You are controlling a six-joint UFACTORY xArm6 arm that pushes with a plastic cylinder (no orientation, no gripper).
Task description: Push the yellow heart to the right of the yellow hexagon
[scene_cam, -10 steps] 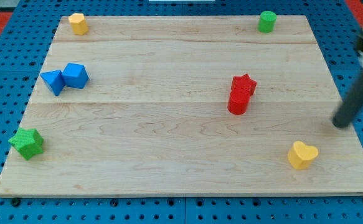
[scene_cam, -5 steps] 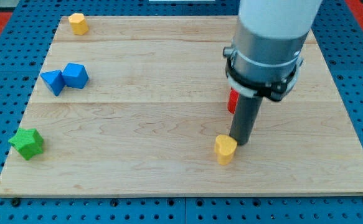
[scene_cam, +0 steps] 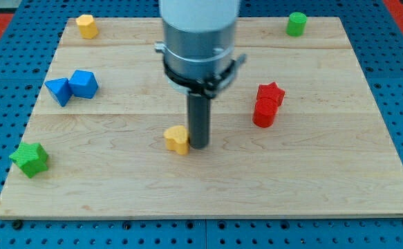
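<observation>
The pale wooden board [scene_cam: 208, 187] fills most of the view, lying on a blue perforated table top [scene_cam: 7, 76]. Over its middle hangs my arm, a wide grey and white cylinder [scene_cam: 200, 34] with a dark collar, narrowing down to my straight dark rod [scene_cam: 199, 117]. I carry no gripper, so nothing opens or closes; the rod stands upright with my tip [scene_cam: 198, 145] down on the wood.

My tip sits just at the view's right of the small yellow heart block [scene_cam: 177, 139], touching it or very nearly so; I cannot tell which. The heart rests a little below the board's centre.

Towards the view's right of centre lie two red blocks pressed together: a red star [scene_cam: 271, 92] above and a red cylinder [scene_cam: 263, 113] below it. At the view's left, two blue blocks touch side by side: a blue triangular block [scene_cam: 59, 90] and a blue block of angular shape [scene_cam: 83, 83] on its right.

A green star block [scene_cam: 30, 158] sits near the board's lower left edge. A green cylinder [scene_cam: 296, 23] stands at the view's top right. The yellow hexagon block [scene_cam: 86, 25] stands at the view's top left corner, well apart from the heart, which lies far below it and to its right.
</observation>
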